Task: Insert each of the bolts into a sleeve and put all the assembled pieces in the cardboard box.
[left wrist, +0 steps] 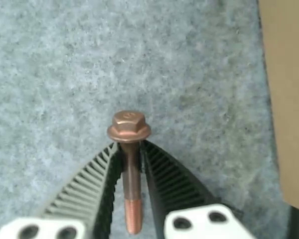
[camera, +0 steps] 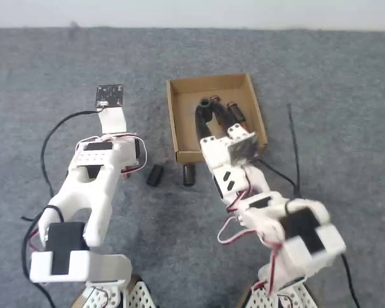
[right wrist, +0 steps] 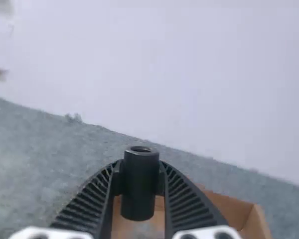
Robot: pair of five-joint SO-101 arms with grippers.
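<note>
Bolt (left wrist: 131,174): rigid, smooth metal, likely dense and slippery. The left pincer (left wrist: 130,146) clamps its shank just under the flanged head, over the worktop (left wrist: 65,59) beside the cardboard box (left wrist: 289,99). Sleeve (right wrist: 139,181): stiff black cylinder, clamped by its sides in the right pincer (right wrist: 139,167) over the box.

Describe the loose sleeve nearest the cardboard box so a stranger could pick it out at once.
Find the cardboard box on the carpet. Just outside its near wall lie two black sleeves; yours is the sleeve beside the right arm, not the other sleeve nearer the left arm.
</note>
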